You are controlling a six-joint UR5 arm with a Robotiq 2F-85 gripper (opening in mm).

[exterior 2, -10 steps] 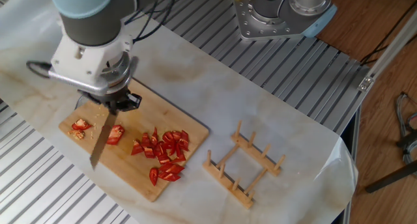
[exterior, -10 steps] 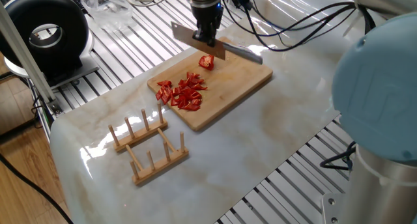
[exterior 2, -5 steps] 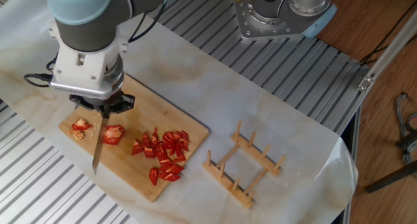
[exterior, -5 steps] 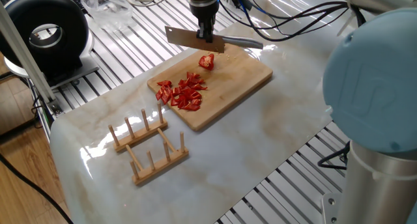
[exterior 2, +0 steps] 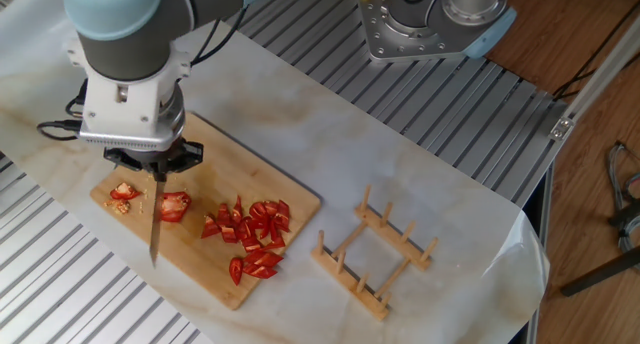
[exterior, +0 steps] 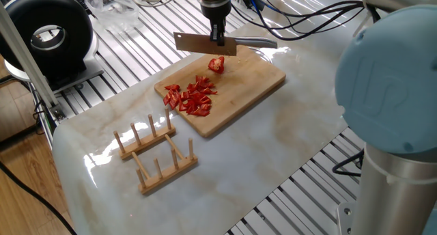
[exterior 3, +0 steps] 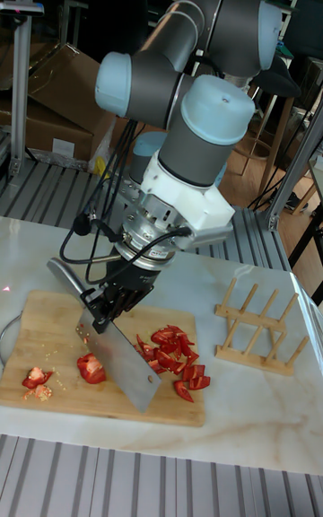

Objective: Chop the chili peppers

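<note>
The chili peppers lie on a wooden cutting board [exterior: 259, 74] [exterior 2: 225, 169] [exterior 3: 54, 324]. A pile of small red bits [exterior: 193, 97] [exterior 2: 255, 234] [exterior 3: 175, 351] sits at one end. One larger chunk [exterior: 216, 64] [exterior 2: 174, 205] [exterior 3: 91, 367] lies apart, and a stem-end scrap [exterior 2: 124, 192] [exterior 3: 36, 377] rests near the board's other end. My gripper [exterior: 217, 37] [exterior 2: 158, 164] [exterior 3: 112, 306] is shut on a cleaver's top edge. Its blade [exterior: 205, 45] [exterior 2: 154, 229] [exterior 3: 126, 360] hangs edge-down above the board, close beside the larger chunk.
A wooden peg rack [exterior: 156, 153] [exterior 2: 375, 254] [exterior 3: 260, 328] stands on the marble table beside the board. A black round device [exterior: 48, 33] and a plastic bag [exterior: 113, 3] sit at the back. Cables [exterior: 307, 23] trail behind the arm near the robot base [exterior 2: 430, 19].
The gripper has shifted slightly toward the stem-end side and turned the cleaver, so the blade now sits more upright and a little lower than a second ago. The chili pieces have not moved.
</note>
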